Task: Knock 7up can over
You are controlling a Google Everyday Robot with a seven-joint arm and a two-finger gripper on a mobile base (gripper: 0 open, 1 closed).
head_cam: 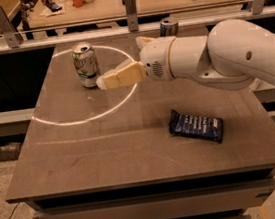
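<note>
The 7up can [86, 65], short with a green and white label and a silver top, stands upright at the back left of the brown table [107, 146]. My gripper [102, 82] reaches in from the right on the white arm, and its cream fingertip sits right at the can's lower right side, touching or nearly so.
A dark blue snack bag [196, 125] lies on the table at the front right. A blue-and-silver can [168, 27] stands at the back edge behind the arm. A bright ring of light marks the tabletop around the 7up can. A railing and a desk lie behind.
</note>
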